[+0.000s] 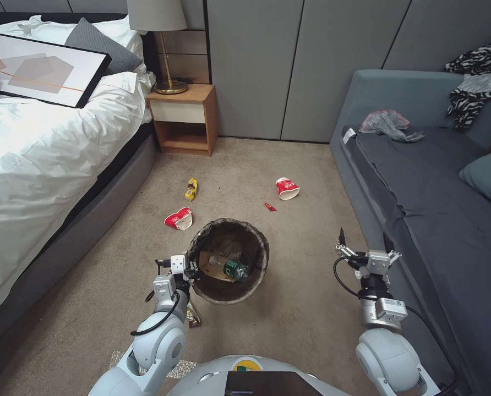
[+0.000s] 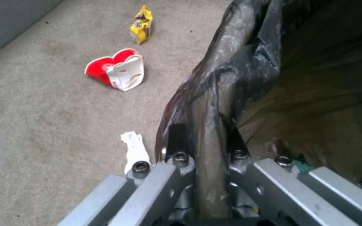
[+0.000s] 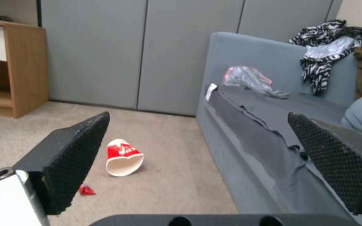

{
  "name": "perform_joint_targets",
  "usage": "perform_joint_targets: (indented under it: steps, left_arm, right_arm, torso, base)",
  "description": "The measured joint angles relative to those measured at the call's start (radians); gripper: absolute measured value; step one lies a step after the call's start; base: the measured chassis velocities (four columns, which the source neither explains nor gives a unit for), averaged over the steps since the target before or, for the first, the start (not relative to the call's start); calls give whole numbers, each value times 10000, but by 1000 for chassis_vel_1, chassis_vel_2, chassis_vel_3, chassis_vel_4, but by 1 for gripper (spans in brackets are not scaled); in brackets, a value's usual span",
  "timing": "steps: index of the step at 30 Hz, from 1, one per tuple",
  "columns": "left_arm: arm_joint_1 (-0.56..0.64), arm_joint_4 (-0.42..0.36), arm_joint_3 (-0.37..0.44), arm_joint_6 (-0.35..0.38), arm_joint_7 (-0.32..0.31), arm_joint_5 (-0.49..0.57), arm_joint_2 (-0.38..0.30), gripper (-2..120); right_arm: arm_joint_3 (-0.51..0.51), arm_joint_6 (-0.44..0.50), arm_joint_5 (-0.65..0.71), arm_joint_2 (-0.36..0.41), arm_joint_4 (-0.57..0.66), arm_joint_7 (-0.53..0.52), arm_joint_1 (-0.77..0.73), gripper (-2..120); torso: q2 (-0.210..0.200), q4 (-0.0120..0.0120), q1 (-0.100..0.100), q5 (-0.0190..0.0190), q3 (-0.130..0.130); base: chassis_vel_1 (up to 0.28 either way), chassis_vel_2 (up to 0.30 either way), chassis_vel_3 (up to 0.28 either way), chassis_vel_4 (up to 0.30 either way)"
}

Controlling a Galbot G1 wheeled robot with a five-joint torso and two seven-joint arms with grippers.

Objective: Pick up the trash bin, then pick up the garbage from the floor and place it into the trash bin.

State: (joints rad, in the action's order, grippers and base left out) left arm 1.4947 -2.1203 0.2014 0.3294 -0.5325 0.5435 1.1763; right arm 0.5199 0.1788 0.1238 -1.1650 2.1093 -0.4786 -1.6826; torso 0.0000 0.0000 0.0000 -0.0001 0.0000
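Note:
The trash bin [image 1: 256,278] with its dark liner stands on the carpet. My left gripper [image 1: 188,269] is shut on its near rim; the liner-covered rim [image 2: 214,94] runs between the fingers [image 2: 176,138]. A green-labelled bottle [image 1: 236,269] and a tan paper bag [image 1: 209,265] lie inside. On the floor beyond lie a crushed red-and-white cup [image 1: 179,219] [image 2: 118,70], a gold wrapper [image 1: 191,188] [image 2: 142,24], a second cup [image 1: 287,188] [image 3: 123,157], a red scrap [image 1: 269,207] and a white tissue [image 2: 135,150]. My right gripper [image 1: 364,237] [image 3: 198,119] hangs open and holds nothing beside the sofa.
A bed [image 1: 42,143] lines the left side and a grey sofa [image 1: 421,209] the right, with carpet between. A wooden nightstand [image 1: 184,118] with a lamp stands at the wall. A grey plastic bag [image 1: 388,124] lies on the sofa. Shiny foil bags [image 1: 193,316] lie near my base.

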Motion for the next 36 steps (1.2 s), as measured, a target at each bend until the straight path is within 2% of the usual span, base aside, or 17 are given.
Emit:
perform_joint_targets:
  steps: [9, 36]
  left_arm:
    - [10, -18, -1, -6, 8, -2, 3, 0]
    - [19, -26, 7, -18, 17, -15, 66, 0]
  right_arm:
    - [-68, -5, -12, -6, 8, 3, 70, 100]
    - [-208, -116, -26, -12, 69, -37, 209, 100]
  torso:
    - [0, -1, -1, 2, 0]
    - [0, -1, 0, 0, 1]
  base:
    - [-62, 55, 64, -69]
    - [-141, 124, 127, -128]
